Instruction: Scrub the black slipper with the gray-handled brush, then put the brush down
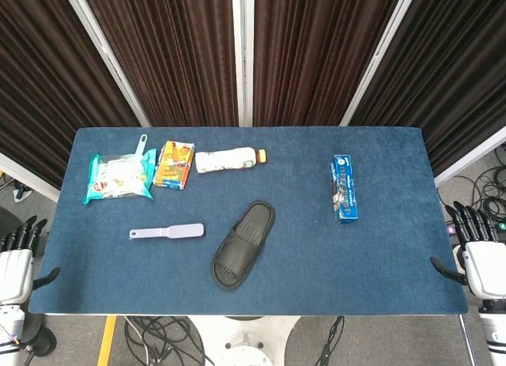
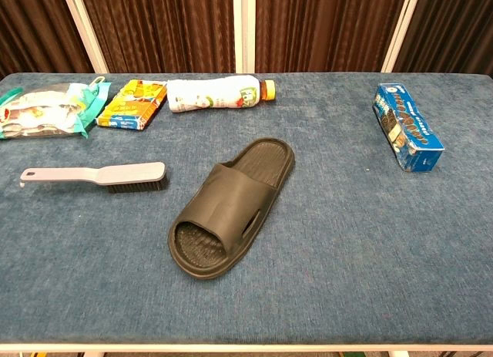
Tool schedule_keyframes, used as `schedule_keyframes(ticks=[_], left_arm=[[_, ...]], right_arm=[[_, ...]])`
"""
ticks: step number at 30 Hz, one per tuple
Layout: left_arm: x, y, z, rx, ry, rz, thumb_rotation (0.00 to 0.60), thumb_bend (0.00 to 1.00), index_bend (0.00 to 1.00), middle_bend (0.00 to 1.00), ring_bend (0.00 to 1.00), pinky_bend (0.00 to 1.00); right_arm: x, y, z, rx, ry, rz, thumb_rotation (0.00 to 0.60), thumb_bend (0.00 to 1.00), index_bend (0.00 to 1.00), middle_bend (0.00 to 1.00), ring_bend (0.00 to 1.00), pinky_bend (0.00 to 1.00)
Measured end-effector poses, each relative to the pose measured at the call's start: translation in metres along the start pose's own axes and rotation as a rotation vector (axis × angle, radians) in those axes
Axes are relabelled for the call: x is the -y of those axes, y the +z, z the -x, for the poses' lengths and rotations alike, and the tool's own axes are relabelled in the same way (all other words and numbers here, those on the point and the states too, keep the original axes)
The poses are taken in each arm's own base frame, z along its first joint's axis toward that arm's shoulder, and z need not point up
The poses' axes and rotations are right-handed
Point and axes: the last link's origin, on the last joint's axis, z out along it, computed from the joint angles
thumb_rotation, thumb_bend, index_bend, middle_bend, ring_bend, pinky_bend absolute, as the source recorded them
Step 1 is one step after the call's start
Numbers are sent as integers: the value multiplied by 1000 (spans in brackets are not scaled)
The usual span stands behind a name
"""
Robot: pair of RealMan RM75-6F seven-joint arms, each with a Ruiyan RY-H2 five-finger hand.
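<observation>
L hand [image 1: 16,265] sits off the table's near-left corner, fingers [image 1: 24,233] apart and lightly curled, holding nothing. R hand [image 1: 484,263] mirrors it off the near-right corner, fingers [image 1: 470,220] also spread, empty. Neither shows in chest view.

Moving out from L fingers: gray-handled scrub brush w/ dark bristles [image 1: 167,232] lies inward and slightly ahead, on the blue felt-covered table [image 1: 379,271]. Long axis runs roughly left-right; thin handle end points toward L hand, bristle head toward table centre. Bristles face down per chest view. Just past the brush head, apart from it, is the black rubber slide slipper [image 1: 243,245], sole down, lying diagonal, open toe end nearer the robot.

From R fingers the brush is well apart, beyond the slipper. So L hand is clearly nearer; likely it takes the handle. Scrubbing not yet begun.

Further out, back-left row: teal-edged snack bag [image 1: 118,177], orange carton [image 1: 175,164], white plastic bottle w/ orange cap [image 1: 228,160]. Blue rectangular box [image 1: 344,188] ahead of R hand.
</observation>
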Motion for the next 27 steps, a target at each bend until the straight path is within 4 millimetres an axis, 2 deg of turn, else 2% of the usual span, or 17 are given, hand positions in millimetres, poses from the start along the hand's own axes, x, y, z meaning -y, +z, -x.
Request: schedule_keyframes(ticks=[7,12,18,22,25,27], left_arm=[[-2,1,-1,-7,0,5,600,179,180,194,157,197],[-10,12,-5,-29,-13,34,600,178,180,195,157,197],[-34,42,-11,-40,-43,128,600,179,181,195,157,198],[-55,67,-8,18,-88,200,600,178,215,202,157,203],[-71,85,-1,97,-95,248,600,178,240,251,165,212],[-83,97,4,151,-91,275,600,178,283,305,206,237]], right_arm=[[0,-1,0,6,1,0,600,92,0,26,0,0],[0,0,-4,-8,-7,-1,600,91,0,26,0,0],[2,5,-14,-35,-38,-4,600,91,0,22,0,0],[4,8,-20,-43,-55,-6,600,91,0,20,0,0],[5,9,-22,-39,-54,-8,600,91,0,16,0,0],[4,8,-23,-33,-46,-8,600,91,0,13,0,0]])
